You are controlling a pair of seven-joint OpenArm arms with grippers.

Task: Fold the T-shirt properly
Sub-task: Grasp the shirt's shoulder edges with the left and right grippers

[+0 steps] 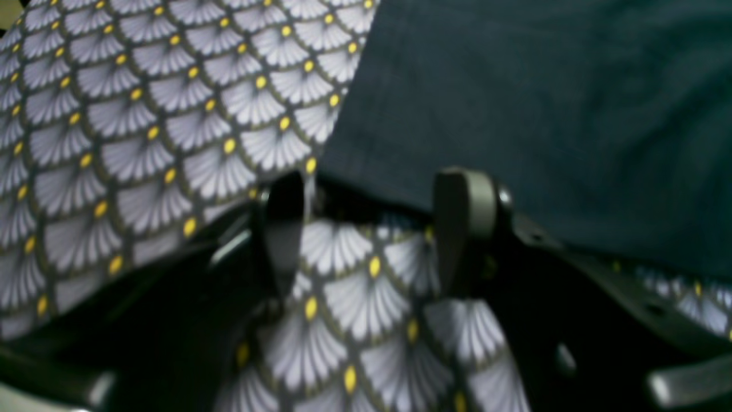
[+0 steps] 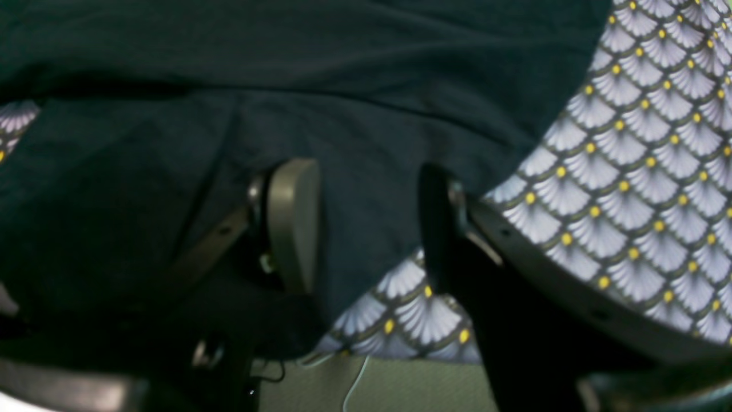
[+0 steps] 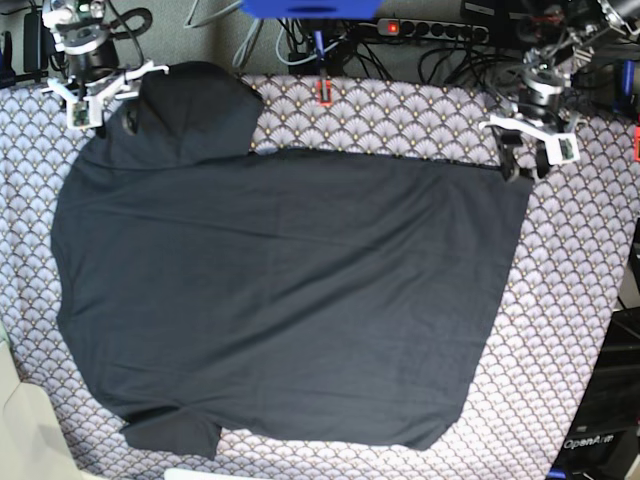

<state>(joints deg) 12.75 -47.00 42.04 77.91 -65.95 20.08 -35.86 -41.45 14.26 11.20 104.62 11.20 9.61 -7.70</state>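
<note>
Overall, the right hand (image 3: pixel 100 98) straddles the T-shirt (image 3: pixel 290 300) sleeve with parted fingers, nothing pinched; the T-shirt lies spread on the surface (image 3: pixel 580 300); the left hand (image 3: pixel 528 160), likewise parted and empty, brackets its far corner, presumably readying a two-point lift.

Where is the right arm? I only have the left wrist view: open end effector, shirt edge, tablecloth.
Observer: Base view shows the right end effector at the shirt's far-left sleeve.
Operator: Gripping?
Observer: No, it is open. The right wrist view shows shirt cloth between its fingers.
Operator: Any fold done?
Observer: None. The shirt body lies spread flat on the tablecloth.
</note>
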